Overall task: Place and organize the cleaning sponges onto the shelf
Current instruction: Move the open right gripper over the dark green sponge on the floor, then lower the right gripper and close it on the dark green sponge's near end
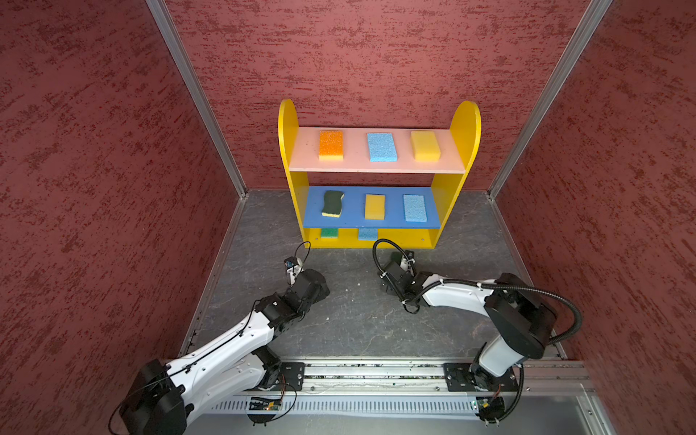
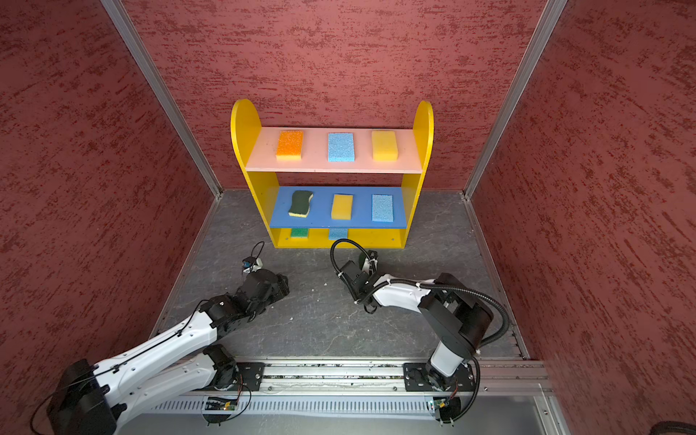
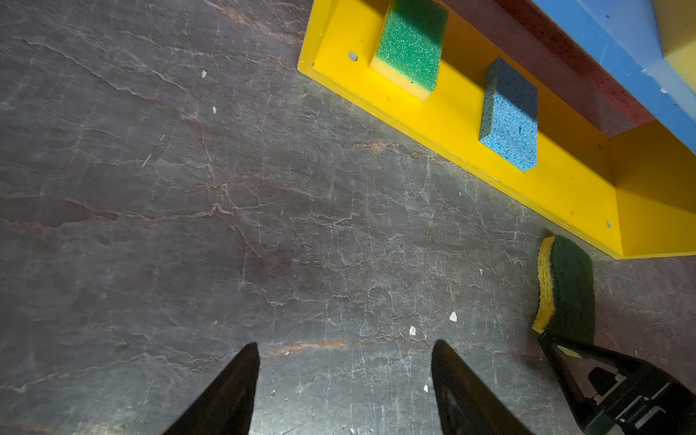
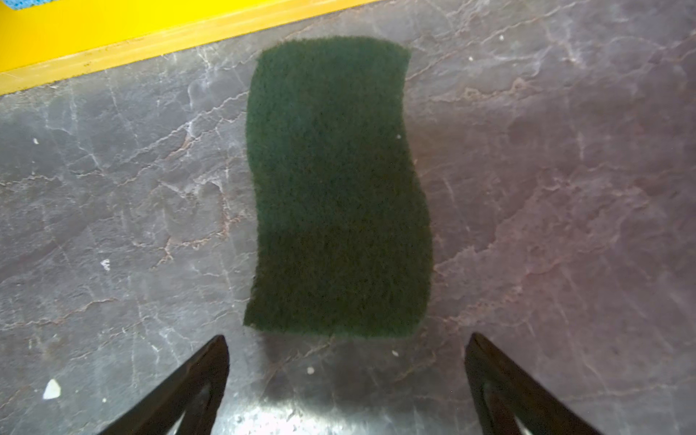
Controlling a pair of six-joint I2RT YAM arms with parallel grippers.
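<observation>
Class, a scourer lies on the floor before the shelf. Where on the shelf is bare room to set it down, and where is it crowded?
Free: the yellow base, between its blue sponge and the right side panel. Crowded: the pink board and the blue board, each holding three, only narrow gaps.

The left arm (image 1: 229, 339) stretches long and low toward the shelf (image 1: 465, 128); its left gripper (image 3: 345, 346) stops short of the shelf's front left corner, fingers (image 3: 233, 384) parted; the right arm (image 1: 455, 293) bends at the elbow; its right gripper (image 4: 348, 338) points down just before the shelf's front edge, fingers (image 4: 196, 376) spread wide.
</observation>
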